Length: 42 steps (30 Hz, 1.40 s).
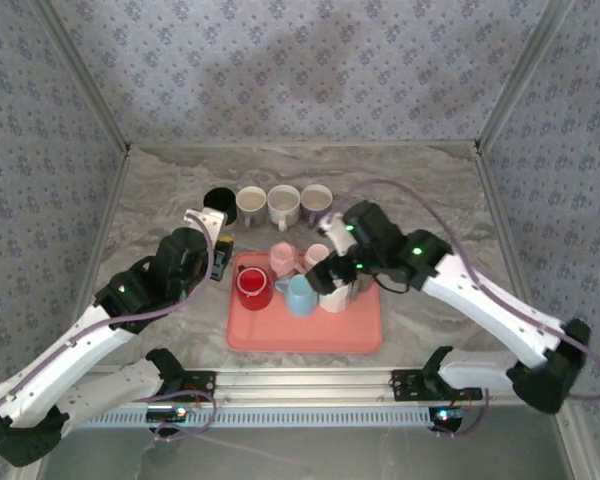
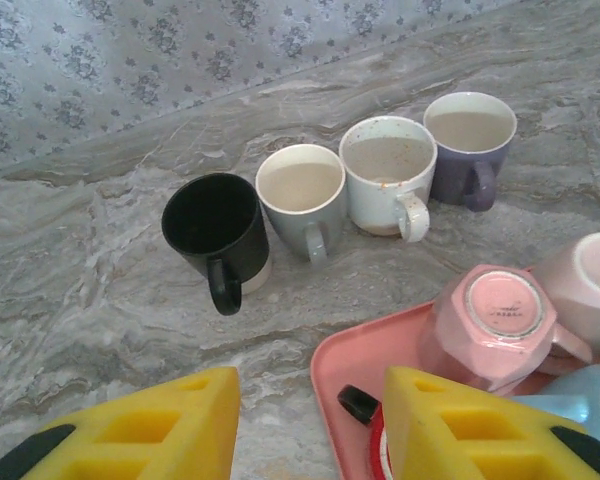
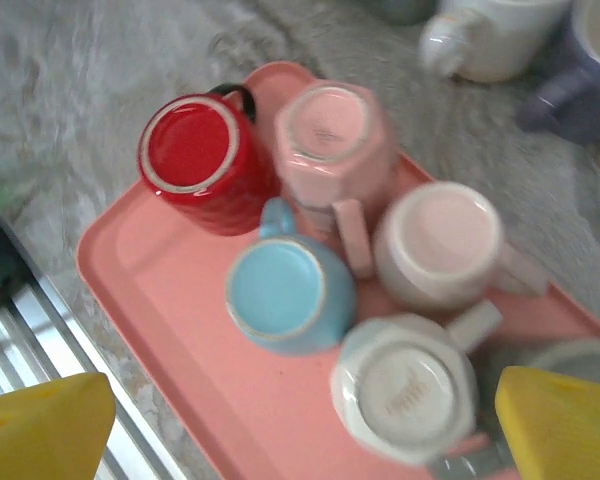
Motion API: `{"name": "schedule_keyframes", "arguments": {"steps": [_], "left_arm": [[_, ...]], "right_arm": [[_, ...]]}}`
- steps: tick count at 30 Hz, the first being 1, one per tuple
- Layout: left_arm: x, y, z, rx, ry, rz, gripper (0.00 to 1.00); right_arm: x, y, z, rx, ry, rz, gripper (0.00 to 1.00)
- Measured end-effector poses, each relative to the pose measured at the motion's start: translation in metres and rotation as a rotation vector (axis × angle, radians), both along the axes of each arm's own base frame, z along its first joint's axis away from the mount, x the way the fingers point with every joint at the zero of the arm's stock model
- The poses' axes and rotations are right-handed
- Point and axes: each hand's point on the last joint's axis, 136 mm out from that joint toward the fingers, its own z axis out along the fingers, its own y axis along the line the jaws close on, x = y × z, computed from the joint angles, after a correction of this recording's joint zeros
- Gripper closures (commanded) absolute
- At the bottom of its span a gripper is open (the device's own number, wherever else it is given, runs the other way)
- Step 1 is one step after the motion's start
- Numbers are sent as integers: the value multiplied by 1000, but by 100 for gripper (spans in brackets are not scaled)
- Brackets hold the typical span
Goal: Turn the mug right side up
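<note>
White mug (image 3: 405, 388) upside down — base up, axis vertical, on tray (image 3: 180, 335)

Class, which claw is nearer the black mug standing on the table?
Left. The left claw hovers just short of the black mug; the right claw is farther off, above the pink tray.

Ahead of the left pincer (image 2: 311, 425) stand four upright mugs: black mug (image 2: 217, 228), grey mug (image 2: 302, 195), white mug (image 2: 388, 172), purple mug (image 2: 470, 140). Under the right pincer (image 3: 300, 410), one tray (image 3: 170, 300) holds at least five upturned mugs: one red mug (image 3: 195, 150), one blue mug (image 3: 280, 290), one white faceted mug (image 3: 405, 390), two pink mugs (image 3: 332, 135).
</note>
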Motion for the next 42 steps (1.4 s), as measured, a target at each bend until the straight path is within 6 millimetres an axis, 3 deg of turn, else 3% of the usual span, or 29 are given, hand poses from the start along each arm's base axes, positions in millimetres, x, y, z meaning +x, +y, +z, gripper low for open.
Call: {"name": "schedule_keyframes", "arguments": {"steps": [4, 11, 14, 21, 26, 32, 37, 42], "left_arm": [[-1, 3, 0, -22, 0, 21, 57], [-8, 10, 13, -133, -33, 45, 57], [-11, 15, 9, -141, -40, 49, 57], [-13, 20, 11, -155, -54, 56, 58], [-11, 21, 5, -140, -44, 62, 57], [-7, 20, 4, -158, -37, 62, 58], [-6, 17, 1, -162, -23, 52, 58], [-5, 14, 0, -169, -11, 38, 57]], "right_arm": [[-14, 29, -20, -126, -81, 182, 0], [-14, 35, -26, -168, -164, 325, 0], [-17, 37, -32, -179, -168, 374, 0], [-2, 31, -52, -252, -43, 287, 2], [-2, 23, -50, -264, 21, 197, 7], [9, -5, -43, -280, 72, 3, 4], [34, -46, -29, -240, 116, -320, 0], [43, -83, -18, -159, 188, -687, 0]]}}
